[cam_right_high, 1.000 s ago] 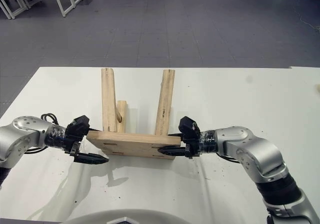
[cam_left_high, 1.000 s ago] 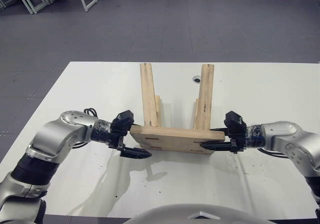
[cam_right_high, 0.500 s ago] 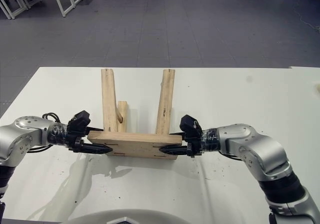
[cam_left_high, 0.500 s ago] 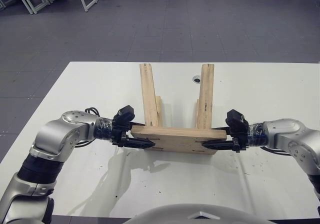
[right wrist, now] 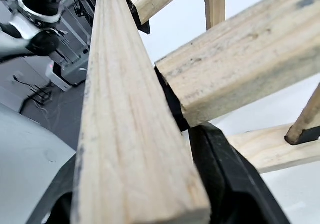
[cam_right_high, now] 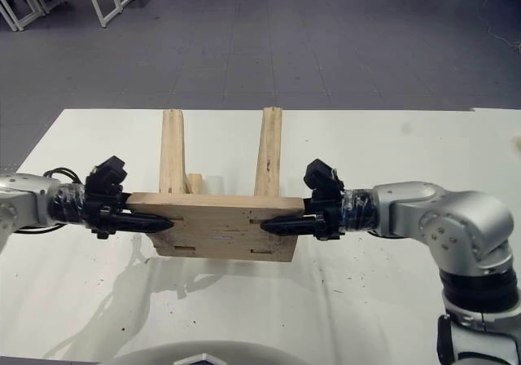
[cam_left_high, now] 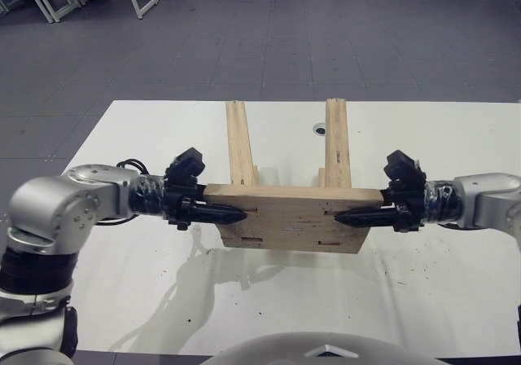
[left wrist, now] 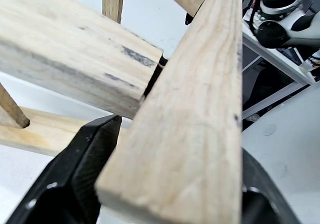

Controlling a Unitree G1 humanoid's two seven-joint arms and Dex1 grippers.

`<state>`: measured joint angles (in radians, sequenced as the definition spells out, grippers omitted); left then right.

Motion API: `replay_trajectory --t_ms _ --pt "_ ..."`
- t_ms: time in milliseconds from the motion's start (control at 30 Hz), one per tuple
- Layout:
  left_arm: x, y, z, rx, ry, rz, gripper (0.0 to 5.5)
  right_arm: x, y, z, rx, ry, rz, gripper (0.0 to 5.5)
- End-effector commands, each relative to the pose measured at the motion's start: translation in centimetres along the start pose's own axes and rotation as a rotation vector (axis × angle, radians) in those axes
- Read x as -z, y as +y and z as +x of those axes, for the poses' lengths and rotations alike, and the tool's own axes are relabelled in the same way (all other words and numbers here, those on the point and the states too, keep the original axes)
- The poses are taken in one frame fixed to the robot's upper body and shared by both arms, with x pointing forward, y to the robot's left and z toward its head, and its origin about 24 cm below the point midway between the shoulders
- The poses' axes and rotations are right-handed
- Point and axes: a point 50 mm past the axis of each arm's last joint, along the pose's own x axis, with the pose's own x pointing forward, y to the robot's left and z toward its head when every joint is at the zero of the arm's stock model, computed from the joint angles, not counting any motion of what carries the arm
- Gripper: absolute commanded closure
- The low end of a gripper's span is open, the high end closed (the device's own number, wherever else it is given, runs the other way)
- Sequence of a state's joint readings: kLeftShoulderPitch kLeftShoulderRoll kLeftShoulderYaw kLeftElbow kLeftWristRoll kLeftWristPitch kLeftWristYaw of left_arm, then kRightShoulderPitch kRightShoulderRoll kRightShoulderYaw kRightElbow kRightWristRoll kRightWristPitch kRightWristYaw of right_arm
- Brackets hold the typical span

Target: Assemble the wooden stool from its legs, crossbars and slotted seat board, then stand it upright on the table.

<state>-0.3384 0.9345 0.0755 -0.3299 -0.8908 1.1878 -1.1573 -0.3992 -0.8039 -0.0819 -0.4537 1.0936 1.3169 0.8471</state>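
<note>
Both ends of seat board (cam_left_high: 291,218) grasped; left claw (cam_left_high: 236,215) one side; right claw (cam_left_high: 343,217) other.

The flat rectangular wooden seat board (cam_left_high: 293,222) is sitting between two black two-finger grippers: the left gripper (cam_left_high: 230,214) is clasping its left end, the right gripper (cam_left_high: 352,216) its right end. Behind it, two long wooden legs (cam_left_high: 238,141) are pointing away over the white rectangular table (cam_left_high: 146,137).

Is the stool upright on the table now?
No, tipped: the seat board faces the camera, and the legs point away from the robot.
</note>
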Motion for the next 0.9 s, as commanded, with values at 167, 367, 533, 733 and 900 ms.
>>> replay_trajectory --t_ms 167,367,533,733,900 --pt "-4.4 -2.2 -0.3 0.384 -0.028 -0.263 3.14 -5.0 0.1 -2.2 -0.338 -0.075 0.314 3.54" --pt "-5.0 0.4 -0.7 0.406 -0.103 -0.511 2.00 -7.6 -1.2 -3.6 -0.644 -0.073 0.701 3.54" --pt "-4.3 2.7 0.6 0.377 -0.119 -0.693 1.04 -7.2 -3.5 -2.9 -0.575 -0.068 0.909 3.33" --pt "-3.2 5.9 1.7 0.210 -0.177 -0.846 0.03 -4.8 -6.9 -2.1 -0.427 -0.168 1.063 2.11" --pt "-3.5 5.8 1.1 0.202 -0.199 -0.842 0.00 -3.0 -7.3 -2.3 -0.367 -0.158 1.087 1.03"
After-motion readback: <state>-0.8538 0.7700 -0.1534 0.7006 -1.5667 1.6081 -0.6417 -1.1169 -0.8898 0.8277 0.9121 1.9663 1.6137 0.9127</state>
